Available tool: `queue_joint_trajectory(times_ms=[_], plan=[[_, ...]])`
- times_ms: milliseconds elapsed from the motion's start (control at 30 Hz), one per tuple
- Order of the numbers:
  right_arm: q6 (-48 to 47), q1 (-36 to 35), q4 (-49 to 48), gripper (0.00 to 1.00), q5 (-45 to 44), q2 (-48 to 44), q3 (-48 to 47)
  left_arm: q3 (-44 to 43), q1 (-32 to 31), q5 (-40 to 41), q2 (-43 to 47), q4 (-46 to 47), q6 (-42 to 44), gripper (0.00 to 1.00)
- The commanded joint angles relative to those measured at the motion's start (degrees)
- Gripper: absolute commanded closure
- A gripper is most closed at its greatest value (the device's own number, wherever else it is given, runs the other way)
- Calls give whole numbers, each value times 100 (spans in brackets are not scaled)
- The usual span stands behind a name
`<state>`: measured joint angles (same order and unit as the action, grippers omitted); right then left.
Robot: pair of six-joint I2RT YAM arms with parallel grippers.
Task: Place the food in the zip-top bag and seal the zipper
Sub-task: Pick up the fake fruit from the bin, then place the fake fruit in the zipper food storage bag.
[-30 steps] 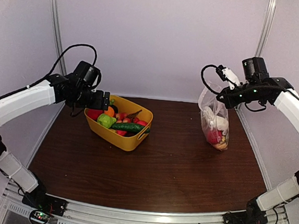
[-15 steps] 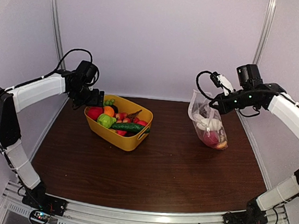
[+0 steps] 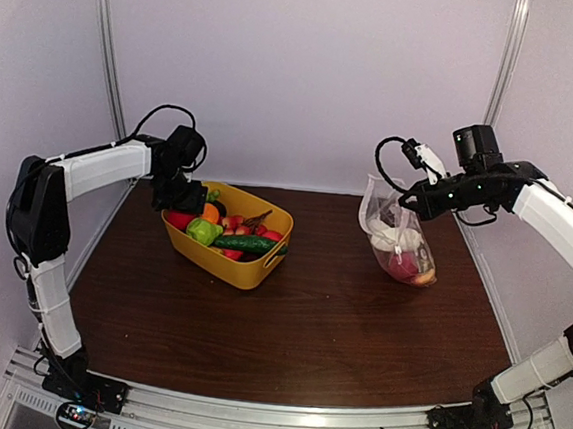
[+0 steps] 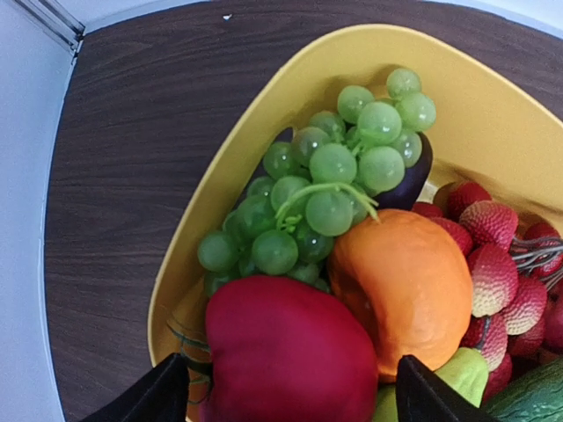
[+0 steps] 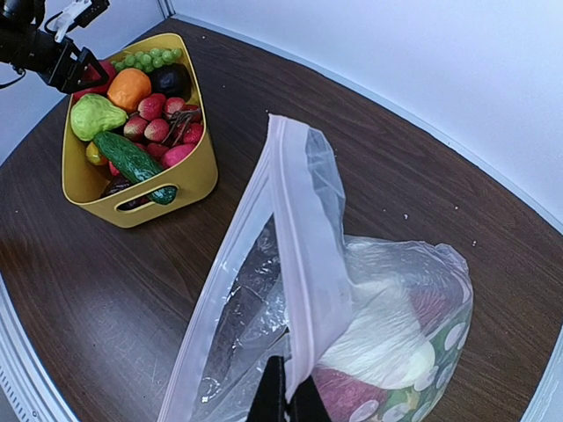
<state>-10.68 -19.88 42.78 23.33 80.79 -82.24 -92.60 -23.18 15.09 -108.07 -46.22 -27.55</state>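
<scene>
The yellow tub (image 3: 252, 270) holds food: a red pepper (image 4: 290, 356), an orange piece (image 4: 406, 286), green grapes (image 4: 330, 189), red lychees (image 4: 494, 277) and a dark green cucumber (image 3: 244, 242). My left gripper (image 4: 286, 400) is open, its fingertips either side of the red pepper at the tub's far left end (image 3: 175, 203). My right gripper (image 5: 286, 406) is shut on the zip-top bag's (image 5: 378, 334) mouth edge and holds it up at the right (image 3: 397, 234). The zipper (image 5: 303, 264) runs up from the jaws. White and red food pieces lie inside the bag.
Dark wooden table (image 3: 318, 318) with pale walls behind and at both sides. A metal rail (image 3: 269, 419) runs along the near edge. The tub also shows in the right wrist view (image 5: 180, 180).
My left gripper has swung in and down over the tub's far left end. My right gripper has carried the bag a little to the left, and the bag now leans with its mouth more open.
</scene>
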Motion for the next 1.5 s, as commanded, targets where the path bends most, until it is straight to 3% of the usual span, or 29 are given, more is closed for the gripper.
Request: queue_joint_trajectory(times_ms=[0,267,500,767,967,1033,1367,1467], plan=[[51,11,-94,100,103,-125,37,-147,50,80,-86,-226,124,21],[57,11,-90,100,77,-108,45,-314,50,38,9,-416,260,37],[62,10,-91,100,66,-78,40,-831,43,-94,332,-540,425,45],[69,10,-74,100,41,-75,25,-1326,-138,-1140,692,-402,347,48],[133,-22,-47,100,44,15,-101,-902,-552,-3482,1012,1161,-14,47],[159,-55,2,100,38,81,-201,-778,-778,-3895,1095,1729,-231,47],[225,-415,514,100,26,565,-1051,-147,-1855,-4488,967,4882,-1520,50],[210,-570,629,100,6,643,-1240,-259,-2056,-4529,711,5219,-1707,50]])
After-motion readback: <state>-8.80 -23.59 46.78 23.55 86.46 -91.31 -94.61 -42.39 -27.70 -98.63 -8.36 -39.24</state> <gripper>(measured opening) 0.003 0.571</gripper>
